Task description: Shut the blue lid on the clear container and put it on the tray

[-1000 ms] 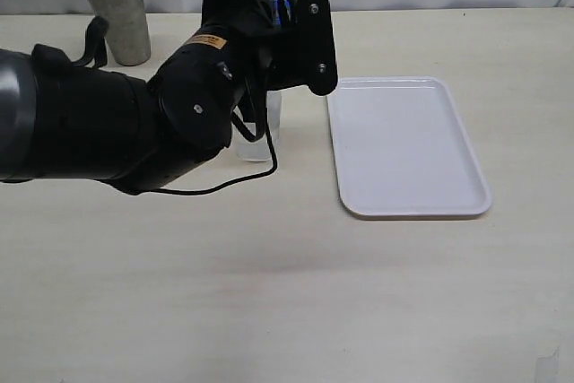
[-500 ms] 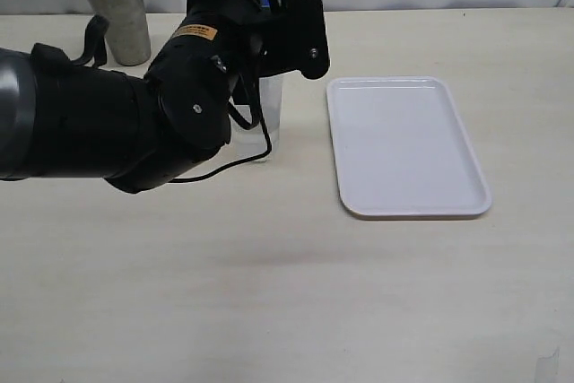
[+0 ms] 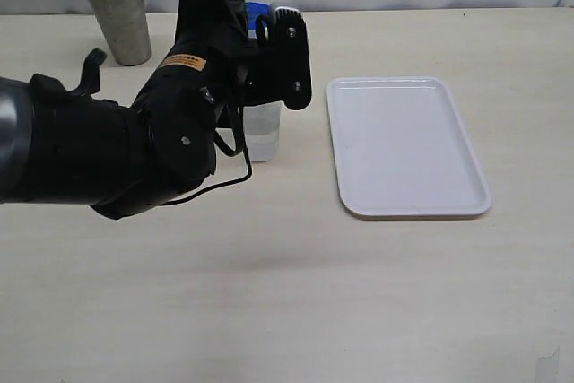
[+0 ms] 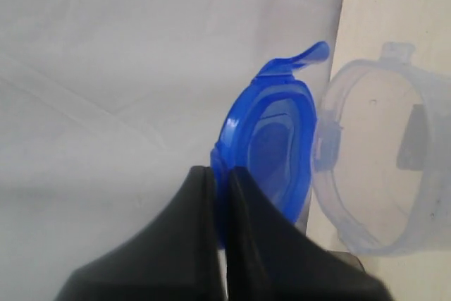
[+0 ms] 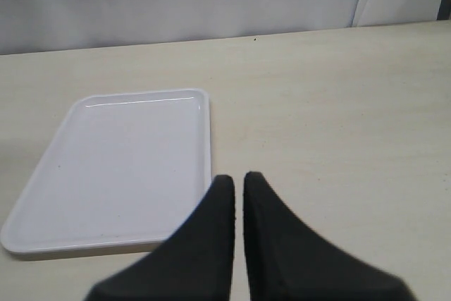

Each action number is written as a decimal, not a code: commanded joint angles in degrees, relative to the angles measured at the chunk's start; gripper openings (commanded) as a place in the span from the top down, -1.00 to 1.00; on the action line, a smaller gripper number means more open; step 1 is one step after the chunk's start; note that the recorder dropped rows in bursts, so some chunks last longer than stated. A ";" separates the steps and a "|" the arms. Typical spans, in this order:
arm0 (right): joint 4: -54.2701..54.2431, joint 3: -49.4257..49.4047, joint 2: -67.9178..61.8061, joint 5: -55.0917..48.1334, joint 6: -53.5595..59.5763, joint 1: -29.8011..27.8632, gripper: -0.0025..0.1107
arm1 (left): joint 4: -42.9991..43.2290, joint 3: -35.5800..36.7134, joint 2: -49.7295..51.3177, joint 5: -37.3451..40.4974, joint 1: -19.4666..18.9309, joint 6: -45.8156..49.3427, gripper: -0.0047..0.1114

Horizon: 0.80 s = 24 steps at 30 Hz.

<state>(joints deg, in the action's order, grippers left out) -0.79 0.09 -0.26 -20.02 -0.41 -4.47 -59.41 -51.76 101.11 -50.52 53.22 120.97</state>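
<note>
The left claw (image 4: 217,174) is pinched shut on the edge of the blue lid (image 4: 271,139), with its two black fingers (image 4: 190,230) pressed against either face of the rim. The lid is held roughly flat, somewhat tilted. One snap tab sticks out from the end of the lid farthest from the fingers. In the left wrist view the lid sits just beside the open mouth of the clear container (image 4: 373,167), not seated on it, and whether the two touch cannot be told.

In the exterior view the left arm (image 3: 134,141) fills the left half of the frame. A sliver of the lid (image 3: 257,12) shows at upper centre-left, above the black claw body. Below that body the lower part of the container (image 3: 263,136) stands upright on the desk (image 3: 287,293), left of the tray (image 3: 408,145) and apart from it. The tray lies flat at centre right with nothing on it. A steel cup (image 3: 117,11) stands at the upper left, well away from the container.

The right claw (image 5: 238,181) is narrow, its fingers nearly together with only a thin slit between them, and it holds nothing. It hangs over bare desk, with the tray (image 5: 127,167) lying near its tips.
</note>
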 commanded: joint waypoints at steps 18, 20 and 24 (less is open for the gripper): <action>-0.04 -0.09 0.26 0.22 0.41 -0.21 0.87 | -1.21 0.34 -0.40 6.74 0.15 1.76 0.92; -0.04 -0.09 0.26 0.22 0.41 -0.21 0.87 | -1.94 0.34 -0.40 6.74 0.15 1.76 0.92; -0.04 -0.09 0.26 0.22 0.41 -0.21 0.87 | -2.97 0.34 -0.40 7.35 0.15 1.76 0.92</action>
<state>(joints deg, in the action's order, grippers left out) -0.79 0.09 -0.26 -20.02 -0.41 -4.47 -60.91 -51.54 101.11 -43.61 53.22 120.97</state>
